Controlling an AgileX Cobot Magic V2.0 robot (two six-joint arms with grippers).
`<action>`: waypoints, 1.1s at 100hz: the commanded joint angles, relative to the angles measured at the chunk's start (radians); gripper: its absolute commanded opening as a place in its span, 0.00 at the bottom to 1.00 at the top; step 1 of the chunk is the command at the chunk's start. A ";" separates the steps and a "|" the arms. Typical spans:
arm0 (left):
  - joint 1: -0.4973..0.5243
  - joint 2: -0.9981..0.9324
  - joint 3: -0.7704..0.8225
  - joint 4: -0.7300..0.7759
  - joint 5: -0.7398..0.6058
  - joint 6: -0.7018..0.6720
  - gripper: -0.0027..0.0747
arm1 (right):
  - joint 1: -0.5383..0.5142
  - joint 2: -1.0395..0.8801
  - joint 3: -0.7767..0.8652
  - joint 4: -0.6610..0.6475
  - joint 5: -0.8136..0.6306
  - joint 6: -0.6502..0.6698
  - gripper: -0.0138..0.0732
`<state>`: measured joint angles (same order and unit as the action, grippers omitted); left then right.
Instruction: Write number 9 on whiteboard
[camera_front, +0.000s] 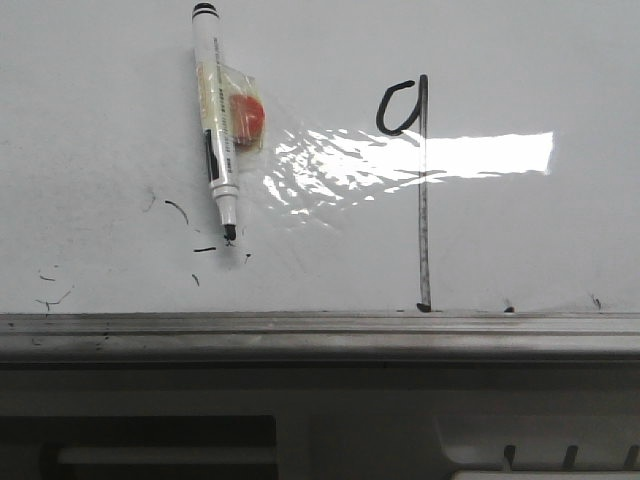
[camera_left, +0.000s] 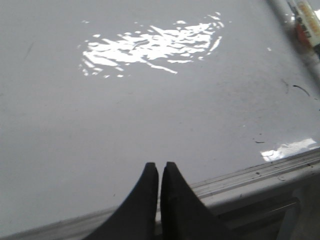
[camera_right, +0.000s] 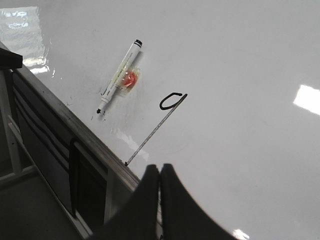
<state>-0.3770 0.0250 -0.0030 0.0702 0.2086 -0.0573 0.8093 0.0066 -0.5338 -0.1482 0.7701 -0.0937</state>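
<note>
Both hands are sitting nearest, fingers pressed together, gripping nothing: left hand (camera_left: 159, 172), right hand (camera_right: 160, 175), arms cut off. Beyond the rail (camera_front: 320, 325), the 9 (camera_front: 418, 190) is lying on the whiteboard (camera_front: 100, 100), glare crossing its stem. At 9 o'clock, well apart, a marker (camera_front: 217, 120) is lying uncapped; its label is unreadable.

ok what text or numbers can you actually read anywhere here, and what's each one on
"9" – hand-drawn in black marker, the number 9 on the whiteboard: small open loop, long straight stem reaching the grey rail.
Printed label on the marker lying on the board: dark print along the barrel, too small and blurred to read.
Black flecks and squiggles near the marker tip: stray marks, not characters.
Nothing else legible.
</note>
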 joint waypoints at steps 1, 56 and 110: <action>0.043 -0.048 0.032 -0.053 0.061 -0.021 0.01 | -0.004 0.016 -0.019 -0.008 -0.075 0.000 0.11; 0.129 -0.057 0.032 -0.146 0.094 -0.021 0.01 | -0.004 0.016 -0.019 -0.005 -0.073 0.000 0.11; 0.129 -0.057 0.032 -0.146 0.094 -0.021 0.01 | -0.049 0.016 0.035 -0.088 -0.083 0.082 0.11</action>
<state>-0.2501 -0.0046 -0.0030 -0.0588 0.3395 -0.0696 0.7987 0.0049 -0.5075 -0.1689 0.7823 -0.0795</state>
